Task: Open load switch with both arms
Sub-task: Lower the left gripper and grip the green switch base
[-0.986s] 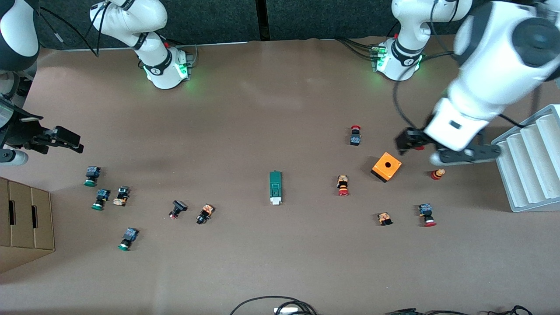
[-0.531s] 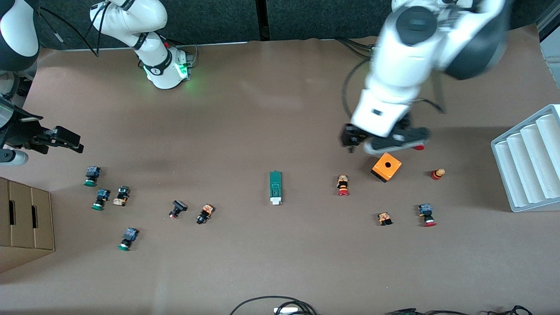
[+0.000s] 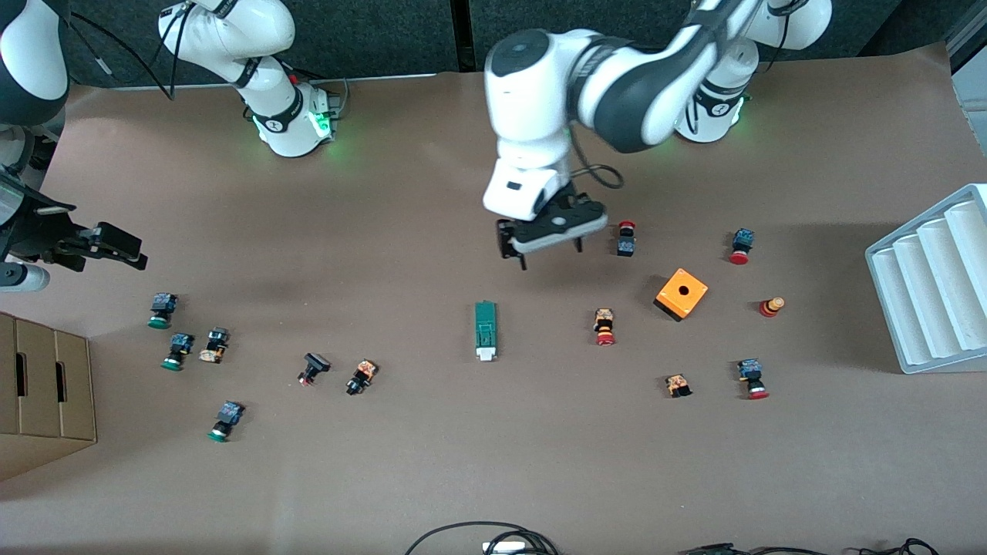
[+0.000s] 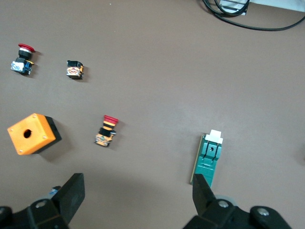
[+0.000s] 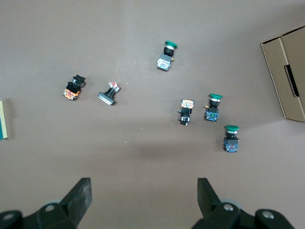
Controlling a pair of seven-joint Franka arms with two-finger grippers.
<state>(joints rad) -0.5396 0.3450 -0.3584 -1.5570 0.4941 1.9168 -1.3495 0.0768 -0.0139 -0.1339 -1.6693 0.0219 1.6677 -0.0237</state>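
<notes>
My left tool, released over the desk middle, should descend squarely across the load switch; my right tool, also released, waits at the desk's edge.

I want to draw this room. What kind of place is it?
Probably a robot lab workbench: two white arms stand at a brown table strewn with push buttons, a green load switch and an orange box.

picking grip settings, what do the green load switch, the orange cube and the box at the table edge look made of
Load switch: probably hard plastic, matte dark green with a white end piece; flat, even colour.
Orange cube: likely moulded plastic, smooth orange top with a round hole over a black base.
Box: corrugated cardboard by its look, dull brown with cut slots and folded seams.
</notes>
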